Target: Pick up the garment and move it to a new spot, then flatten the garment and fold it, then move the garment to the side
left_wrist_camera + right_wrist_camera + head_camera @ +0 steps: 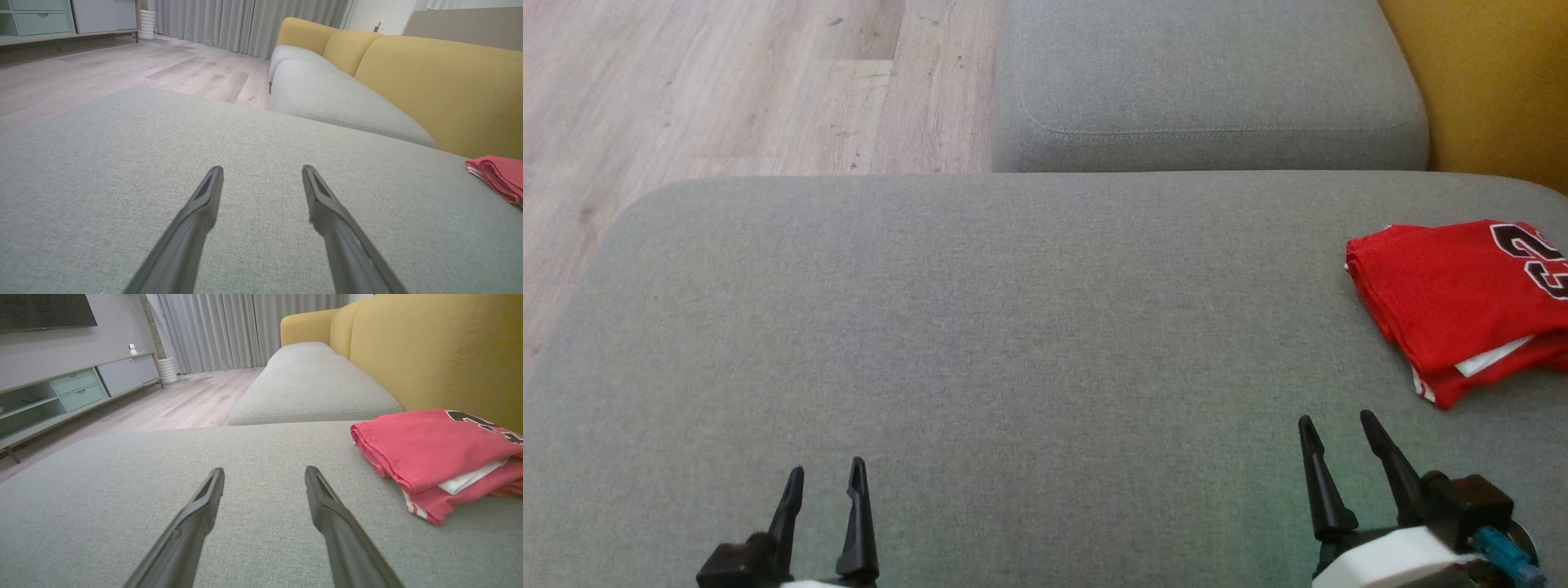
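Note:
The garment (1454, 298) is a red jersey with dark numerals and white trim, folded into a compact stack at the right edge of the grey seat cushion (980, 327). It also lies at the right in the right wrist view as the garment (433, 453), and at the far right in the left wrist view as the garment (500, 175). My right gripper (1335, 423) stands open just below and left of it, apart from it, nothing between its fingers. At the lower left my left gripper (827, 467) is open and holds nothing.
A second grey cushion (1209, 90) lies beyond the seat. A yellow backrest (1494, 82) rises at the right. Wooden floor (711, 90) lies past the cushion's far left edge. A low media cabinet (61, 396) stands across the room, with grey curtains (229, 330) behind.

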Available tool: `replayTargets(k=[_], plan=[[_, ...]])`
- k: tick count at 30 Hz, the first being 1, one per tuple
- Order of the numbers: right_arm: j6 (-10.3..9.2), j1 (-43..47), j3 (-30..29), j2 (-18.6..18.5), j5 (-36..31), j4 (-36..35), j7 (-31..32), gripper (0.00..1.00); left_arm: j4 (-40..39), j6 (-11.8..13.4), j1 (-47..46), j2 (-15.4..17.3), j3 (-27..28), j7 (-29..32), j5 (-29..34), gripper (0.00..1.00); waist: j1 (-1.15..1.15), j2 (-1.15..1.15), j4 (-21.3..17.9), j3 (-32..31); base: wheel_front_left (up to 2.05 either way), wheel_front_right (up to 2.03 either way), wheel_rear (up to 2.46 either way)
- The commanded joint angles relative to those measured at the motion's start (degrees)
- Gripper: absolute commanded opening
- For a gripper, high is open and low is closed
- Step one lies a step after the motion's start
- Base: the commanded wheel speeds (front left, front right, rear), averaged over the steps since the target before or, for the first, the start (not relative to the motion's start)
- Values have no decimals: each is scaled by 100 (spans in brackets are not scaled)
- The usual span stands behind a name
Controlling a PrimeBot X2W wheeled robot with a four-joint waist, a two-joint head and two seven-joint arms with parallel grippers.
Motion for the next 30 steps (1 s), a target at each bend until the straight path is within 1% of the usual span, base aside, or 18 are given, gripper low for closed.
replayTargets(k=[1, 4, 5, 9, 30], plan=[[39, -189, 135, -34, 41, -186, -88, 100, -165, 17, -181, 84, 200, -36, -22, 100, 0, 0, -5, 1, 0, 0, 0], [39, -201, 125, -34, 49, -176, -105, 100, -168, 26, -179, 85, 185, -4, -36, 100, 0, 0, -17, 10, 0, 0, 0], [0, 0, -1, 0, 3, 3, -41, 0, -2, 0, 0, -2, -6, 11, -3, 0, 0, 0, -17, 11, 0, 0, 0], [-5, 34, 13, 0, 35, 349, -40, 0, 288, -13, 64, -109, -34, 16, -26, 0, 0, 0, -22, 15, 0, 0, 0], [2, -244, -50, -85, 1532, 427, 87, 0, 365, -405, -140, -324, 545, 328, -959, 0, 0, 0, -95, 76, 0, 0, 0]])
